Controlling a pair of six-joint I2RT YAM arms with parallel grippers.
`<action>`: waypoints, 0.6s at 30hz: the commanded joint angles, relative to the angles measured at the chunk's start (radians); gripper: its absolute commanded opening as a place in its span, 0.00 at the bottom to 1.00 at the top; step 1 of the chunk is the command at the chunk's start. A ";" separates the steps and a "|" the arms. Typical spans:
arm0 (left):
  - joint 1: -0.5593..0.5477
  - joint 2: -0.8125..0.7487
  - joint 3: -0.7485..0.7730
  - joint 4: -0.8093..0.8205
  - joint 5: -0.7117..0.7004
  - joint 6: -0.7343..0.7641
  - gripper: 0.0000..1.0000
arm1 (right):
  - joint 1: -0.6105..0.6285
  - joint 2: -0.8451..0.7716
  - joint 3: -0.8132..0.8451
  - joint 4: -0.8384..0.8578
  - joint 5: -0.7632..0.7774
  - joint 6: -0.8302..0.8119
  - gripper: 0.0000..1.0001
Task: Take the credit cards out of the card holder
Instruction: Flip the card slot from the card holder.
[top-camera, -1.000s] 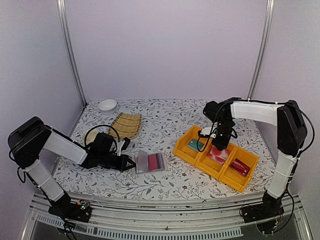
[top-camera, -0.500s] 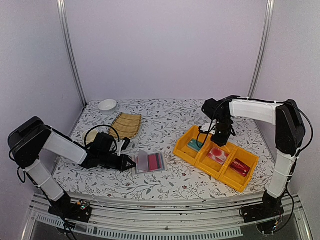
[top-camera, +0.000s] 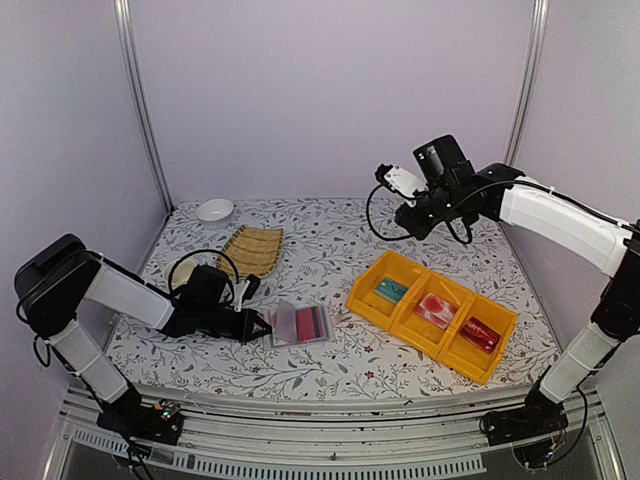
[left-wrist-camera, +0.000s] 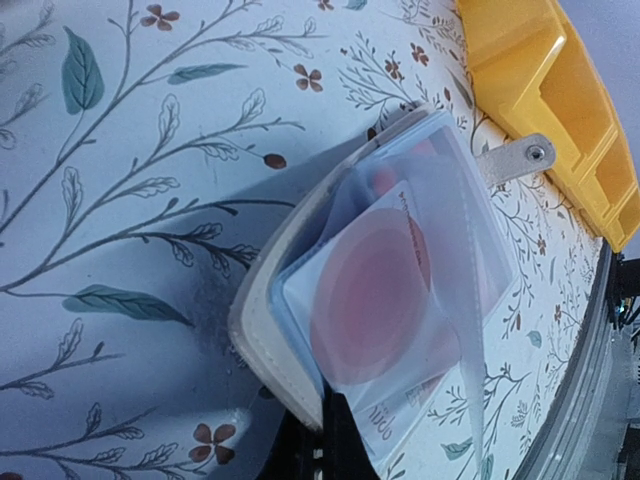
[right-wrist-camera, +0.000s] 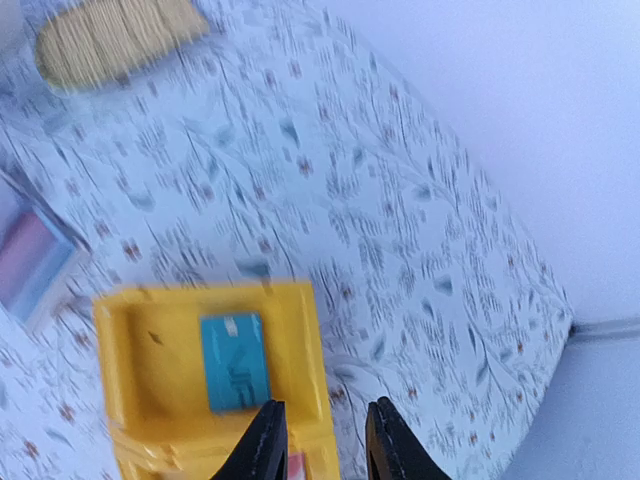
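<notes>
**1. Changes**
A second ago the right hand (top-camera: 386, 175) was low over the middle bin of the tray (top-camera: 402, 324). It now hangs high above the back of the desk (top-camera: 330, 240). Its jaws stand a little apart with nothing between them.

The left hand (top-camera: 258, 325) has not moved. It lies low on the desk, its tip against the left edge of the holder (top-camera: 300, 323), jaws closed. You cannot tell whether they pinch that edge, because in the left wrist view the beige cover hides most of the tip.

**2. Containers**
- The yellow tray has three bins.
- The bin nearest the holder holds the teal card (top-camera: 391, 290), lying flat.
- The middle bin holds the pink card (top-camera: 435, 310).
- The right bin holds a red item (top-camera: 481, 333).
- The holder lies open on the desk, left of the tray and apart from it.
- A red-circle card (left-wrist-camera: 375, 290) sits behind the holder's clear pocket.
- The snap tab (left-wrist-camera: 520, 158) points toward the tray.

**3. Limits of view**
- The right wrist view is blurred. It shows you the teal card, the mat (right-wrist-camera: 120, 35) and a cut-off corner of the holder at the left edge.
- Print on the cards is unreadable.
- You cannot identify the red item.
- A bowl (top-camera: 214, 209) stands at the back left of the desk, behind the mat.
</notes>
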 joint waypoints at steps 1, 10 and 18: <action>-0.017 -0.032 0.016 -0.039 -0.043 0.011 0.00 | 0.161 -0.036 -0.096 0.538 -0.336 0.177 0.30; -0.025 -0.061 -0.010 0.004 0.004 -0.070 0.00 | 0.296 0.330 -0.067 1.008 -0.633 0.515 0.27; -0.025 -0.119 -0.023 0.051 0.013 -0.130 0.00 | 0.311 0.491 -0.061 1.031 -0.665 0.686 0.20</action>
